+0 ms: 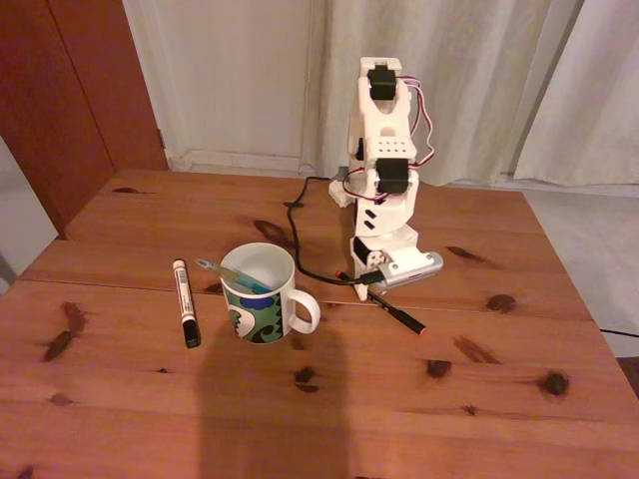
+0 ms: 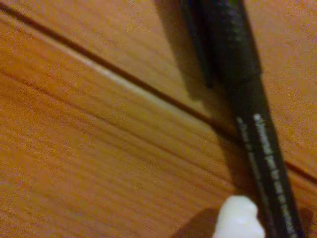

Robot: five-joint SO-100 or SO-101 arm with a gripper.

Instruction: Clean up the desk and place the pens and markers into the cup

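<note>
Teal pen in cup; you've black pen, white marker left (gripper grip unclear).

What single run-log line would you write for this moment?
tool: down at black pen, grip unclear | teal pen: in cup | white marker: on desk, left of cup

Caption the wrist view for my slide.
Close-up: white gripper fingertip beside the thin black pen lying across the reddish-brown wooden desk's seam.
</note>
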